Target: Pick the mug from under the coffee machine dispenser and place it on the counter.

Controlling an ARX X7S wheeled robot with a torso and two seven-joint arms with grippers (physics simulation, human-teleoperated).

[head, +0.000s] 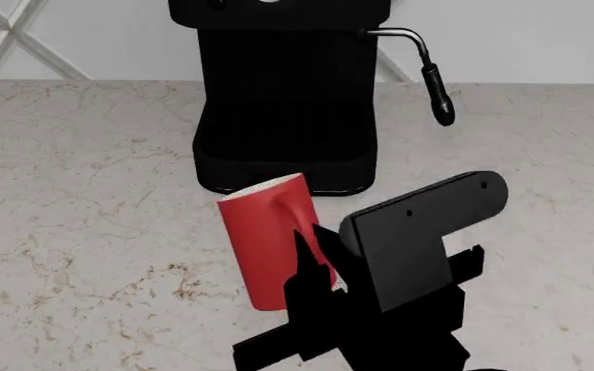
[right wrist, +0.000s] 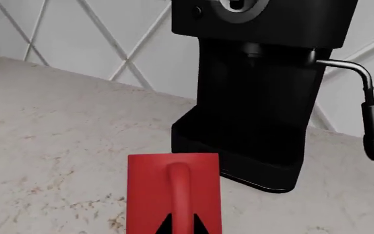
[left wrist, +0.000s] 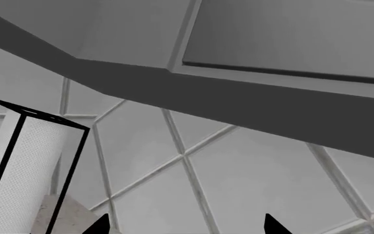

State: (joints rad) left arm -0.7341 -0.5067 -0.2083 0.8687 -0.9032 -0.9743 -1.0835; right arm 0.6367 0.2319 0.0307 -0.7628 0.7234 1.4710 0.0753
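Right gripper [head: 315,259] is pinching the handle [right wrist: 179,195] of the red mug [head: 268,239], rigid, glossy, probably slip-prone, light, over the counter [head: 80,232].

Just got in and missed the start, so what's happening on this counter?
The right gripper has its fingers closed on the handle of the red mug, now clear of the black coffee machine and in front of it over the marble counter. Whether the mug is set down is unclear. The left gripper is open, pointed at wall tiles.
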